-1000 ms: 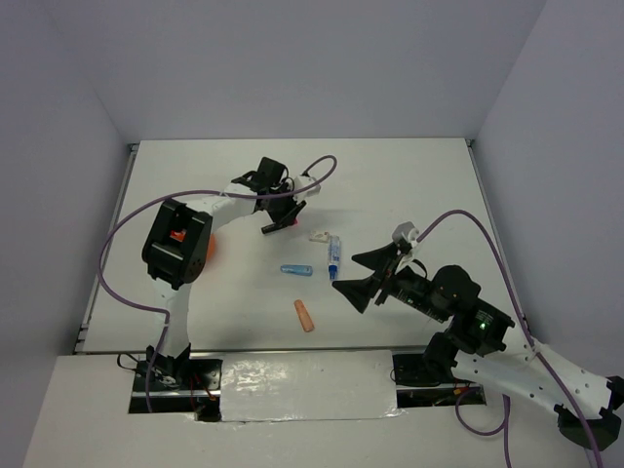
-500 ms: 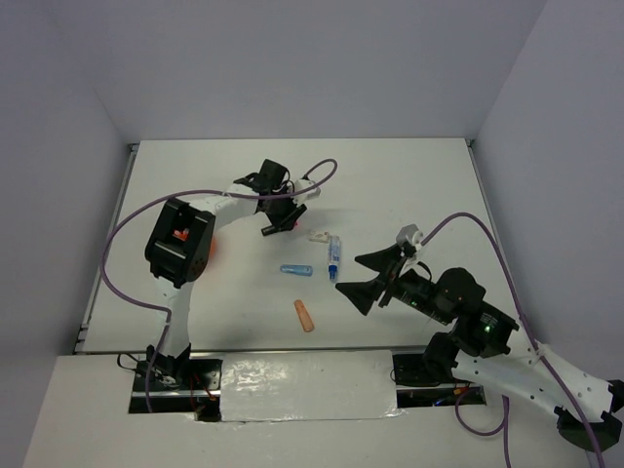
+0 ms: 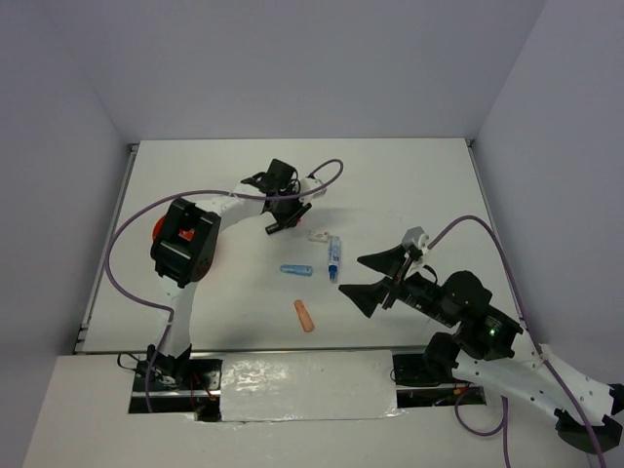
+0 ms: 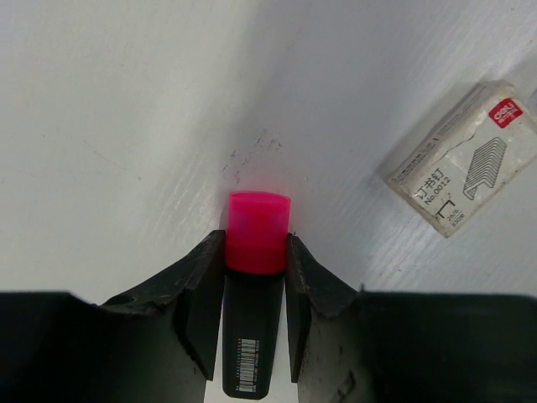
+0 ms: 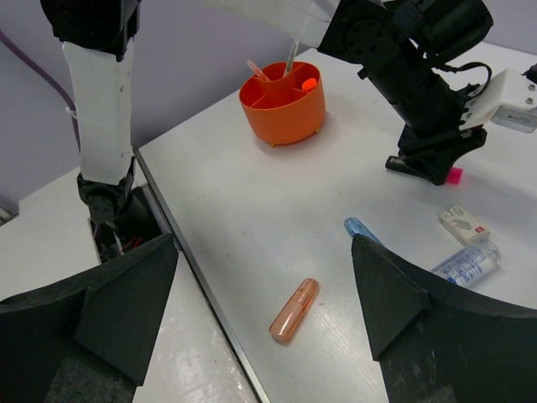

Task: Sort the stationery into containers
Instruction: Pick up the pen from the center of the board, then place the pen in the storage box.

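Pinching pink-capped highlighter (image 4: 252,327), left end effector (image 4: 254,252); overhead, perhaps a speck.

Left pincer (image 4: 256,245) tight on the highlighter (image 4: 253,323), right pincer (image 5: 264,281) wide apart.

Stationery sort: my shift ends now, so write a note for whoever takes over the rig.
Left end effector: shut on the pink-capped highlighter, beside the white box.
Right end effector: open, empty.
Tub: partly filled.
Left to sort: the highlighter, the box, left blue marker, right blue marker, peach eraser.
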